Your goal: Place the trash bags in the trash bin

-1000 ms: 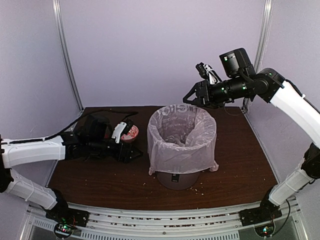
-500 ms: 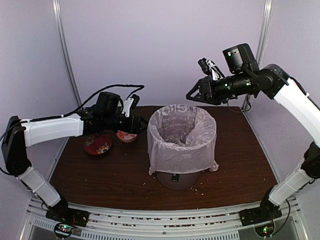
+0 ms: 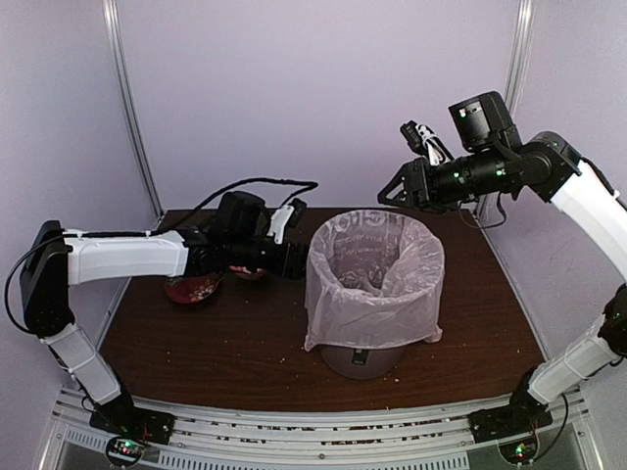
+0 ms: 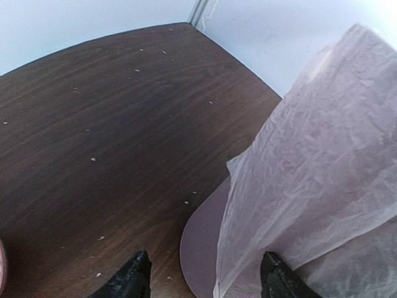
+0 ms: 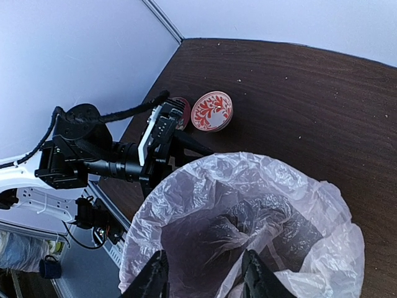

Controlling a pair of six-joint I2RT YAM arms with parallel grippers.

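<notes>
Reaching in at the left flank of the dusty mauve-brown round plastic bin (image 3: 361, 360), the left hand (image 3: 297, 264) has its two fingers spread wide with nothing between them. Its wrist view shows them low by the bin's wall, either side of the hanging edge of the thin, crinkly, translucent pinkish-white plastic bag (image 3: 372, 294). That bag lines the bin, its mouth folded over the rim and draped down the outside.

A second ago this hand lay low and well left of the bin, over the small red patterned bowls (image 3: 191, 289). Half a second ago it was raised and nearer. Now it is right at the bin, which sits further right on the dark wooden tabletop (image 4: 93, 124) than before, so I judge the hand has nudged it.

Above the bin's far right rim the right hand (image 3: 392, 192) hovers, fingers parted and empty, drawn slightly right of its earlier place. With the bag seated, the task looks nearly done.
</notes>
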